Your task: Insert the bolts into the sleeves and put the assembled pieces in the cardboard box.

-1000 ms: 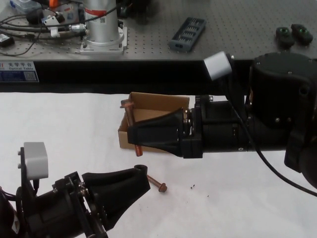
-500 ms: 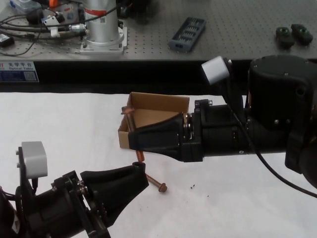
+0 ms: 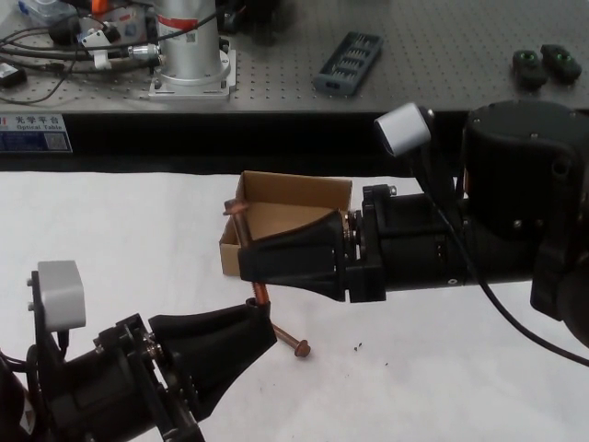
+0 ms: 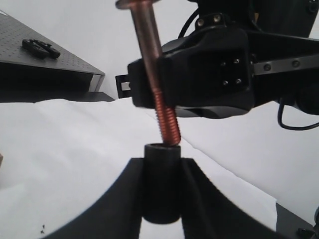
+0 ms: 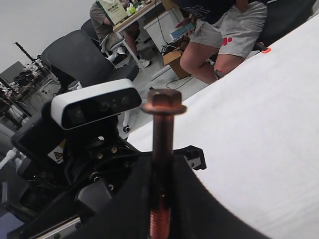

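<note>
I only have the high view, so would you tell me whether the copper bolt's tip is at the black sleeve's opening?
Observer: In the left wrist view, the copper threaded bolt has its tip right at the mouth of the short black cylindrical sleeve, slightly tilted.
Operator: Is the sleeve gripped?
Observer: The left hand holds it, a finger on each side.
Operator: And the bolt?
Observer: The right hand clamps its shank below the hexagonal head.

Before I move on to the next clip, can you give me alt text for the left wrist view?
A copper bolt, gripped upright by the right gripper, has its threaded tip right at the mouth of a black sleeve held by the left gripper. A white bench cover lies behind them.
</note>
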